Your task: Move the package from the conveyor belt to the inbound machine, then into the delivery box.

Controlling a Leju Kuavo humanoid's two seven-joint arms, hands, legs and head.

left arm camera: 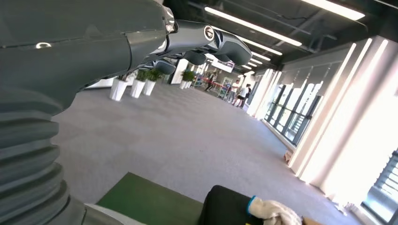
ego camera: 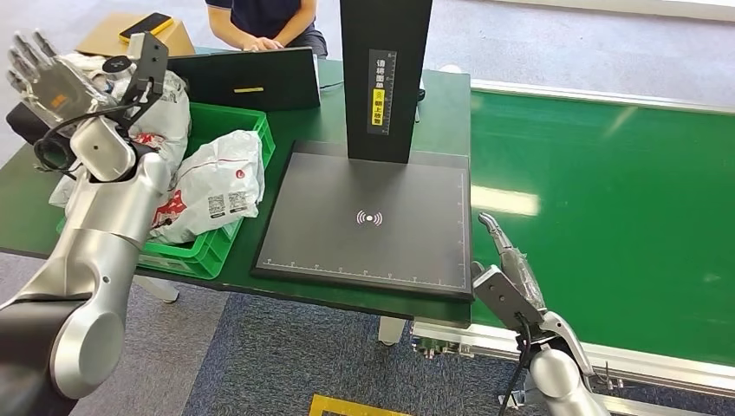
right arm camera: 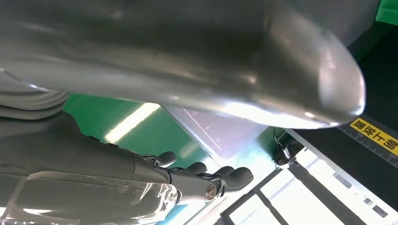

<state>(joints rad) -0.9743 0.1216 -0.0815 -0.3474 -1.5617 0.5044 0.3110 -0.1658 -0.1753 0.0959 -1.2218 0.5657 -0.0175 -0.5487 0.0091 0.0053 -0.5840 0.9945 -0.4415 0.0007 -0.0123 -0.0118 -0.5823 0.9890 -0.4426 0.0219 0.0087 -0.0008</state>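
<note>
Bags (ego camera: 208, 186) are soft poly mailers: light, floppy, slick, so take one across a bunched middle fold, not a corner. About three sit in one green crate (ego camera: 251, 126) left of the scanner pad (ego camera: 368, 217); none on belt (ego camera: 607, 199) or pad. Left hand (ego camera: 39, 69) is raised beyond the crate, fingers spread, empty; right hand (ego camera: 511, 269) by the pad's belt-side edge, fingers straight and together, empty.

Grey carpet (left arm camera: 178, 136) is being lit by ceiling light strips (left arm camera: 253, 26), while daylight is being let in through tall windows (left arm camera: 300, 122). White planters (left arm camera: 133, 84) are being kept along the far wall.
</note>
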